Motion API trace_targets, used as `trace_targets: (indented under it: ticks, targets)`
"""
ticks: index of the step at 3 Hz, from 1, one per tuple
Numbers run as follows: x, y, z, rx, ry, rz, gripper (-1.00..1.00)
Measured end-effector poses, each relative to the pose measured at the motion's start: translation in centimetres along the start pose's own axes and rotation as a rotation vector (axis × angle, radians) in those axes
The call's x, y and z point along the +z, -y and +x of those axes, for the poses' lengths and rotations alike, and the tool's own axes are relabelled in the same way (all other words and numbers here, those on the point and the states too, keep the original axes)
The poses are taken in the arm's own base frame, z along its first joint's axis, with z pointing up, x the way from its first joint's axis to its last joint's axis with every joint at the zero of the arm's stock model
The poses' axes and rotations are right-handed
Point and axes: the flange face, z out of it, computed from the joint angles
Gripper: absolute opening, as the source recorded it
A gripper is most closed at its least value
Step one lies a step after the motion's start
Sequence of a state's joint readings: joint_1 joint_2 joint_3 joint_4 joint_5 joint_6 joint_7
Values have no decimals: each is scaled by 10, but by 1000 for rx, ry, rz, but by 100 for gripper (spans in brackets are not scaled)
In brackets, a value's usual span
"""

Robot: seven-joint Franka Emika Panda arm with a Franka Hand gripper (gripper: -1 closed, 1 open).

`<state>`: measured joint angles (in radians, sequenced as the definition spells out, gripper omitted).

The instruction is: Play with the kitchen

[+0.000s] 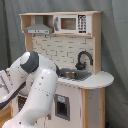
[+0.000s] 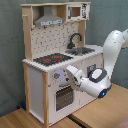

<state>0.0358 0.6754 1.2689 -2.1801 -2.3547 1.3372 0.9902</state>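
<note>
The kitchen [image 2: 37, 85] is a tall white and light-wood toy unit, seen in both exterior views. It has a black-red stovetop [image 2: 50, 59], a grey sink [image 2: 82, 50], a black faucet [image 2: 75, 39], a tile-patterned back [image 2: 52, 37] and an oven door [image 2: 62, 97]. In the second exterior view my gripper [image 2: 70, 73] is at the kitchen's front panel, just right of the knobs [image 2: 57, 76] and above the oven door. In the first exterior view the kitchen [image 1: 90, 87] shows its sink [image 1: 74, 75] and faucet [image 1: 84, 59]. There my white arm [image 1: 37, 85] hides the stovetop, the oven and the gripper.
A hood [image 2: 50, 21] and a toy microwave [image 2: 75, 11] sit on the upper shelf. The kitchen stands on wooden table tops [image 2: 107, 117], with a grey curtain [image 2: 10, 50] behind it. My arm [image 2: 116, 45] reaches in from the second exterior view's right.
</note>
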Motion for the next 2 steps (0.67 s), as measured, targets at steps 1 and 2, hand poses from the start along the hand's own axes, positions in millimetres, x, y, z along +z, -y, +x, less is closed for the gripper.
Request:
trace_targets:
  ticks: [1, 2]
  targets:
    - [14, 3, -9, 35, -22, 33, 100]
    - [20, 2, -4, -43, -41, 56, 100]
